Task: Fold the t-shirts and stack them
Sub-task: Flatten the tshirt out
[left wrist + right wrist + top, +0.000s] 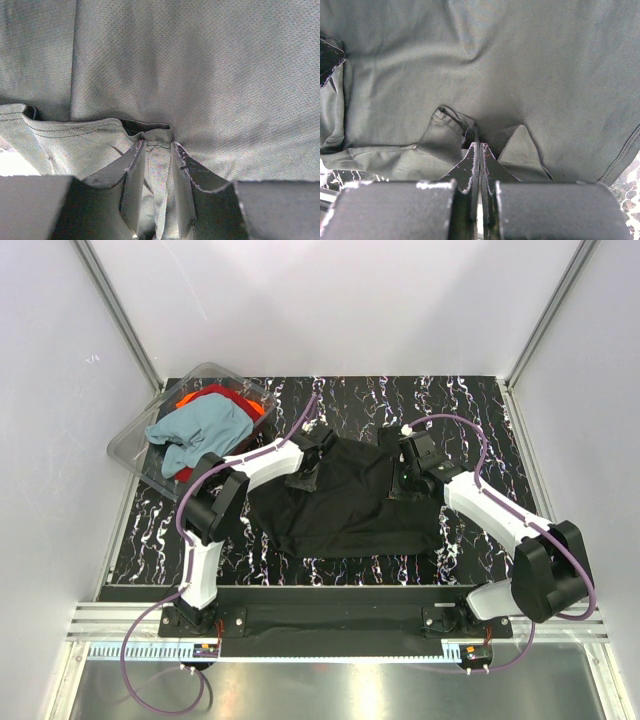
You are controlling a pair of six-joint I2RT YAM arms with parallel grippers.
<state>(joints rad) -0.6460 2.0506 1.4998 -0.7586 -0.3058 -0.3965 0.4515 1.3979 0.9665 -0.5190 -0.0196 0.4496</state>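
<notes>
The left claw point(157, 146) and right claw point(480, 146) each pinch the black t-shirt point(340, 508) at its far edge. Probably to spread it for folding

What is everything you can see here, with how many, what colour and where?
black t-shirt: one, black, spread mid-table between the arms
teal-blue t-shirt: one, dusty teal, on top in the tub
red-orange t-shirt: one, red-orange, in the tub under the teal one
tub: one, clear plastic, table's far left corner
table: one, black with white marbling
left arm, right arm: two, white and black, purple cables
left fingers: two, dark, pinching a black t-shirt fold
right fingers: two, dark, shut on a black t-shirt fold
</notes>
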